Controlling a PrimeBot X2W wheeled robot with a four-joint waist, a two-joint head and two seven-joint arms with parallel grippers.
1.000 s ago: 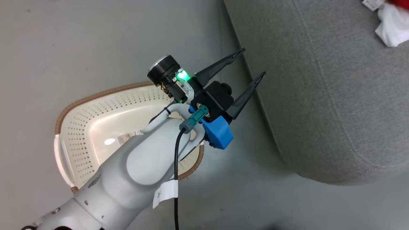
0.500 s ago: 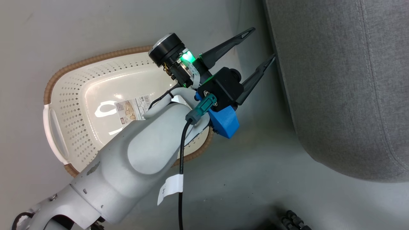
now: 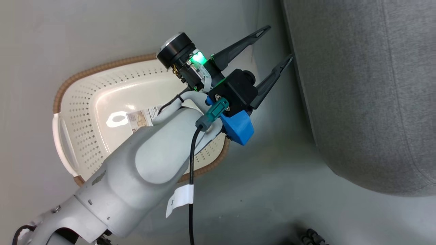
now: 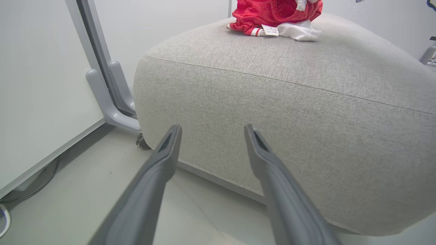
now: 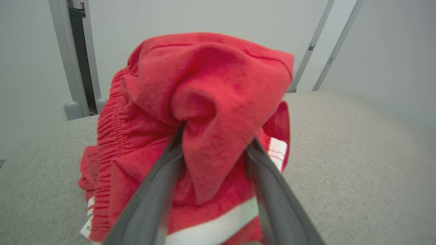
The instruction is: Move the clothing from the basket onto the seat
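Head view, as before: left gripper (image 3: 280, 41) jaws wide apart beside seat (image 3: 368, 85); right wrist view: right gripper (image 5: 215, 136) jaws apart around clothing (image 5: 211, 68).

Left claw (image 3: 278, 43) spread wide between basket (image 3: 81, 129) and seat (image 3: 357, 85), perhaps a paper label (image 3: 143, 117) on basket's floor

The pale left forearm (image 3: 156, 163) stretches from the near left toward the far right, a black cable (image 3: 190, 190) running along it to the wrist, where a green light (image 3: 197, 59) glows. The left gripper (image 3: 277, 44) points to the far right, its two long dark fingers (image 4: 150, 190) spread wide and empty. The right gripper (image 5: 216, 137) shows its fingers parted about as widely.
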